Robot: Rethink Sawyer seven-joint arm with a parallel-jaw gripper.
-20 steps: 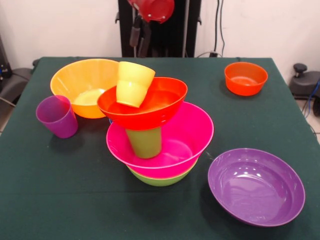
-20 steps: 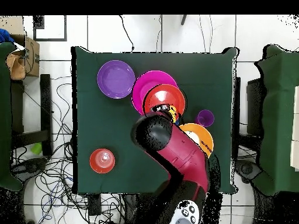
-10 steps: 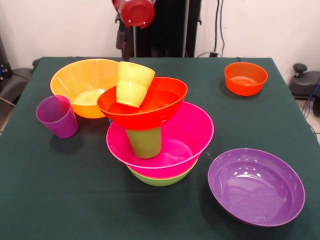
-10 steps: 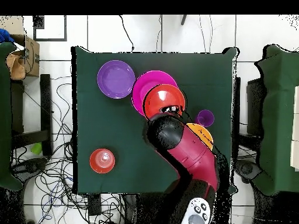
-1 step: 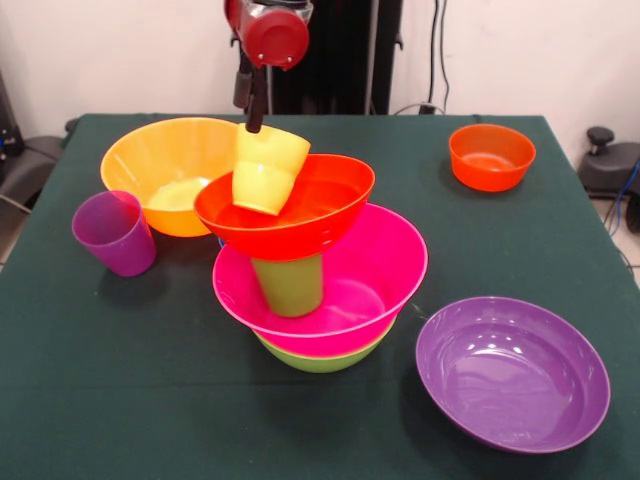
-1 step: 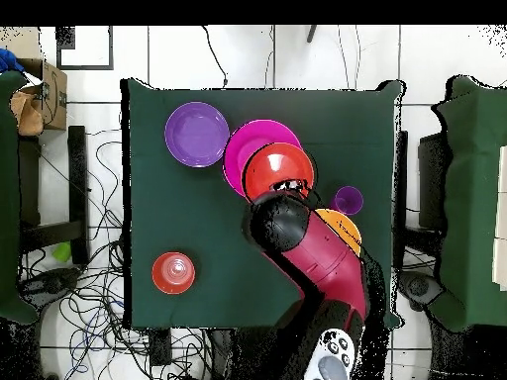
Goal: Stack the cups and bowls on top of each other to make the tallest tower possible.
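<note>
The tower (image 5: pixel 315 265) stands mid-table: lime green bowl (image 5: pixel 320 358), pink bowl (image 5: pixel 345 285), green cup (image 5: pixel 290 285), red-orange bowl (image 5: pixel 290 205), and a tilted yellow cup (image 5: pixel 265 168) leaning on that bowl's rim. My gripper (image 5: pixel 255 105) hangs just above the yellow cup; whether my jaws are parted I cannot tell. Next, I judge, comes the yellow cup, to be gripped.

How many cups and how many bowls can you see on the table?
Cups: 3: yellow cup, green cup, purple cup.
Bowls: 6: orange bowl, big red-orange bowl, pink bowl, lime green bowl, purple bowl, small red-orange bowl.
Total: 9.
</note>
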